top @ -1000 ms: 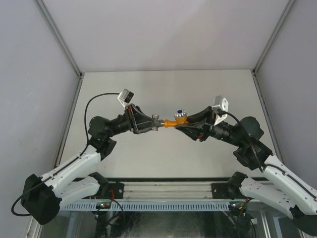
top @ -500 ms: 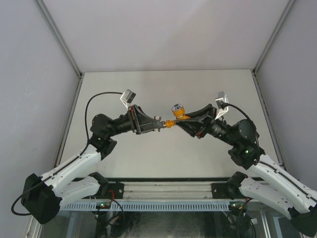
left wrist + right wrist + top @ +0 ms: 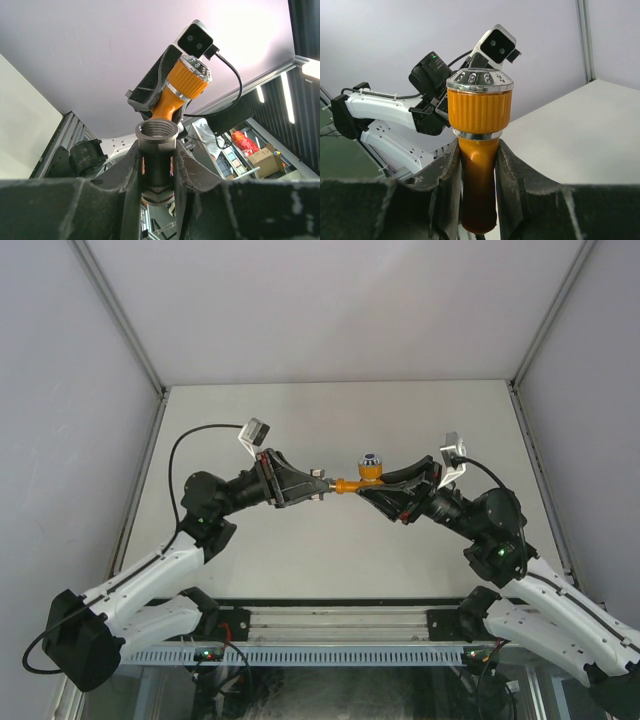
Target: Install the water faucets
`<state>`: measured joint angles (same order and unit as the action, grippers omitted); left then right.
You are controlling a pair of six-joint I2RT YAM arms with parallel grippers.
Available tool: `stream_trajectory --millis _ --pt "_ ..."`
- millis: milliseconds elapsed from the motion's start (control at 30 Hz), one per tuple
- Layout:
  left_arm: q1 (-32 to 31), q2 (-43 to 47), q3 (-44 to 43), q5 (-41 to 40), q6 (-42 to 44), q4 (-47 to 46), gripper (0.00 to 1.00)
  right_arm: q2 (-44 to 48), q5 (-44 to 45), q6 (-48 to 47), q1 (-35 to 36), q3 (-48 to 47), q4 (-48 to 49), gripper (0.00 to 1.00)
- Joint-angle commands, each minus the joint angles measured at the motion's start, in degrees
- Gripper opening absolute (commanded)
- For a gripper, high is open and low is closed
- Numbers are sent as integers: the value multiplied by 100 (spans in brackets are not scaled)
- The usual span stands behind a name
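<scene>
Elbow of the right arm (image 3: 497, 530) swung in nearer its base vs 1 s back; tap (image 3: 368, 473) and fitting (image 3: 320, 479) stayed mid-air btwn the grippers.
The right gripper (image 3: 477, 150) was clamped on the orange tap's neck, w/ the ribbed, chrome-capped knob sticking out past its fingertips. The left gripper (image 3: 157, 152) was clenched on the grey fitting, threaded mouth facing the tap. From the top view, tap end and fitting met end to end, roughly in line, above the table (image 3: 330, 420) mid-area; thread engagement couldn't be told. The left wrist view had the tap just beyond the fitting's mouth, tilted right.
</scene>
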<state>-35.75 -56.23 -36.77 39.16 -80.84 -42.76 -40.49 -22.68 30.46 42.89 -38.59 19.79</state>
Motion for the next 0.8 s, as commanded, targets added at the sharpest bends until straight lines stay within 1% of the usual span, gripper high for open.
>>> stream_trajectory --millis 0,133,267,467,633,733,767 --pt "-38 101 -349 -449 -26 -619 0 -63 -328 -218 160 86 -502 0" --pt "-38 66 -386 -326 -37 -619 0 -124 -495 -448 216 87 -458 0" --pt "-38 51 -391 -254 -37 -619 0 -115 -549 -738 226 82 -654 0" --pt "-38 -22 -409 -205 -37 -620 0 -161 -633 -545 220 76 -430 0" --pt "-38 -13 -414 -194 -46 -619 0 -253 -902 -397 221 80 -191 6" --pt "-38 4 -397 -213 -46 -619 0 -265 -872 -365 219 82 -166 10" --pt "-38 7 -392 -213 -48 -619 0 -262 -882 -365 219 80 -149 13"
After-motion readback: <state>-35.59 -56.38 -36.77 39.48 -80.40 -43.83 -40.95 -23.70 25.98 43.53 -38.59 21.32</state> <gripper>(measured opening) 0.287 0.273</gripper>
